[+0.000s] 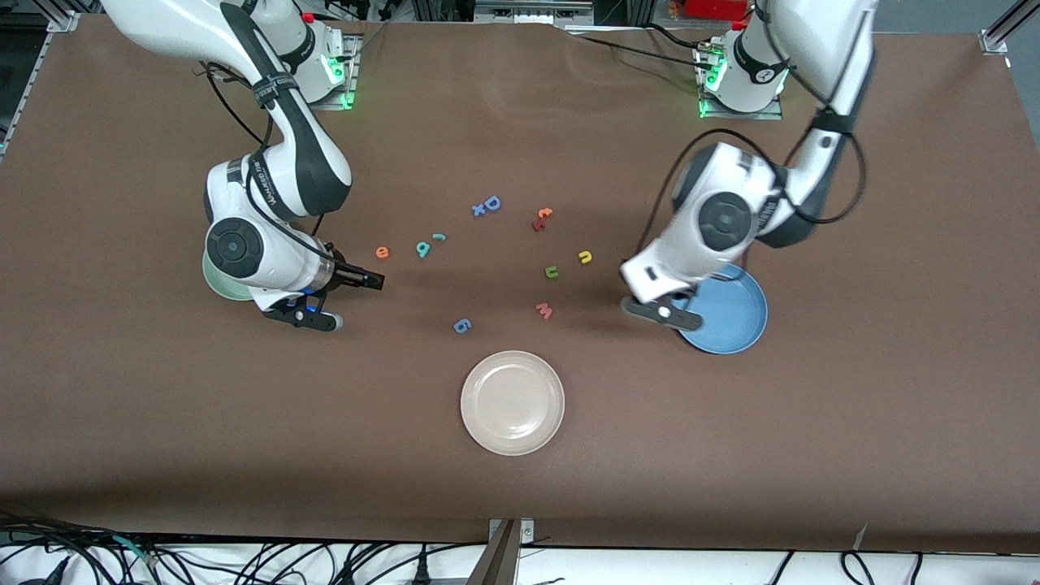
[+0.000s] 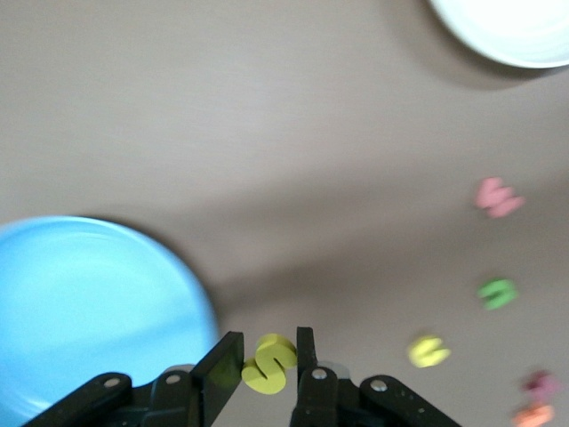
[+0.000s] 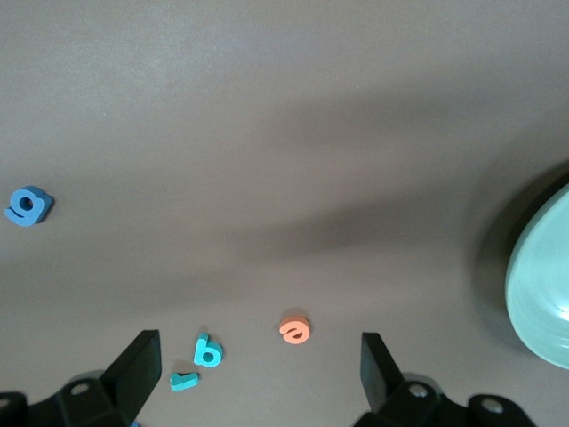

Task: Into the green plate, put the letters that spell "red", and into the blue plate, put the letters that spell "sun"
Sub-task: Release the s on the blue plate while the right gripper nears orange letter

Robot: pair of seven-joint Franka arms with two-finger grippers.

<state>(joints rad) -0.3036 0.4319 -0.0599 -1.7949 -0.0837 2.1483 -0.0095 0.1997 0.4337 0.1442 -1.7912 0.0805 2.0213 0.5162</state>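
Observation:
My left gripper (image 2: 269, 356) is shut on the yellow "s" (image 2: 269, 362), just beside the rim of the blue plate (image 2: 89, 302). From the front it hangs at the plate's (image 1: 731, 313) edge, under the left hand (image 1: 656, 302). The yellow "n" (image 1: 584, 257) and green "u" (image 1: 552, 271) lie on the table nearby. My right gripper (image 3: 258, 360) is open over the table, with the orange "e" (image 3: 294, 330), teal "d" (image 3: 207, 350) and teal "r" (image 3: 184, 381) showing below the gap. The green plate (image 1: 221, 284) is mostly hidden under the right arm.
A cream-white plate (image 1: 512, 402) sits nearest the front camera. A pink "w" (image 1: 544, 309), a blue "6" (image 1: 461, 326), a blue "D" with "x" (image 1: 486, 205) and a red-orange letter pair (image 1: 542, 218) lie scattered mid-table.

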